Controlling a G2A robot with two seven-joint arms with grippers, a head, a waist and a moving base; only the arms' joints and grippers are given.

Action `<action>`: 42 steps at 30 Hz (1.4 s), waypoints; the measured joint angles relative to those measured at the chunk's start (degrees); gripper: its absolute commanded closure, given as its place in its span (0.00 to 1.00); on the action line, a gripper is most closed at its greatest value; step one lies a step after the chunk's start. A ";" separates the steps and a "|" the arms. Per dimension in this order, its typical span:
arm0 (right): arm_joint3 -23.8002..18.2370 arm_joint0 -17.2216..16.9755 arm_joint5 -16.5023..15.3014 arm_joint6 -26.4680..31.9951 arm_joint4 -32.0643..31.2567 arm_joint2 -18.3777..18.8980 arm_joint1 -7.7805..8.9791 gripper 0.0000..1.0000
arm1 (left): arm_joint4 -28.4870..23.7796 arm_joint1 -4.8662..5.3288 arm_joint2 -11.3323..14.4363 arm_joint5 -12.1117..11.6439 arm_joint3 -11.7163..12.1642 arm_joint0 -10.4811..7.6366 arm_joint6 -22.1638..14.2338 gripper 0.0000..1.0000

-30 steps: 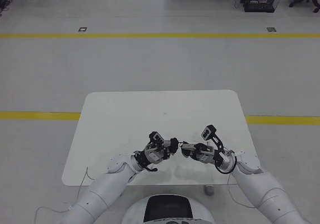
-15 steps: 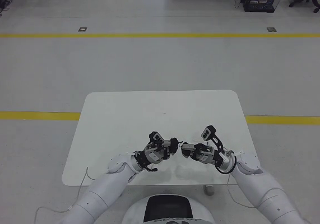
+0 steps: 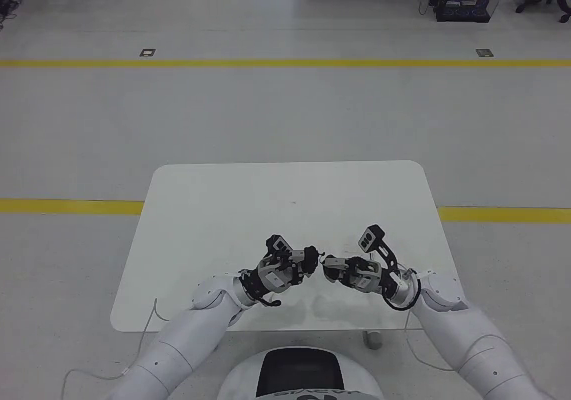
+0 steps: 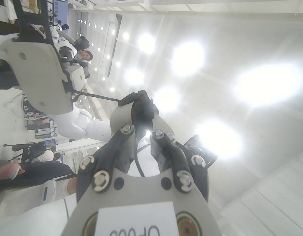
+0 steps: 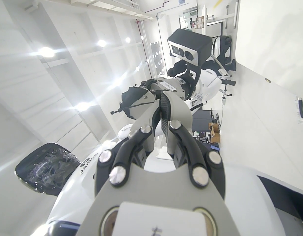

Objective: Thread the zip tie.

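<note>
White bench (image 3: 215, 200), two claws, one zip tie (image 4: 97, 95).
At its 6 o'clock edge the left claw (image 3: 312, 260) and right claw (image 3: 329, 265) meet, both clenched on the black zip tie; the left wrist view shows it stretched between them, just a small dark bit from above.

White table (image 3: 265, 200) on grey floor (image 3: 65, 130) with yellow lines (image 3: 55, 205); bright ceiling lights (image 4: 188, 55)

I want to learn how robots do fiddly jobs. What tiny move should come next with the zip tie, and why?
Probably ease the two end effectors slightly closer, feeding the strap along. The left end effector and right end effector are both shut on the zip tie, a thin strap stretched between them above the table. Whether it is through yet, I cannot tell.
</note>
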 measured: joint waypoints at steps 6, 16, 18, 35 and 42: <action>0.27 0.08 0.10 0.15 -0.10 -0.02 -0.10 1.00 | 0.00 0.00 0.00 0.00 0.00 0.00 0.00 1.00; 0.71 0.16 0.27 0.34 -0.30 0.01 -0.23 1.00 | 0.00 0.00 0.00 0.00 0.00 0.00 0.00 1.00; 0.76 0.18 0.35 0.35 -0.35 0.02 -0.25 1.00 | 0.00 0.00 0.00 0.00 0.00 0.00 0.00 1.00; 1.15 0.33 0.73 0.34 -0.73 -0.02 -0.47 1.00 | 0.00 0.00 0.00 0.00 0.00 0.00 0.00 1.00; 1.23 0.39 0.83 0.44 -0.94 -0.02 -0.54 1.00 | 0.00 0.00 0.00 0.00 0.00 0.00 0.00 1.00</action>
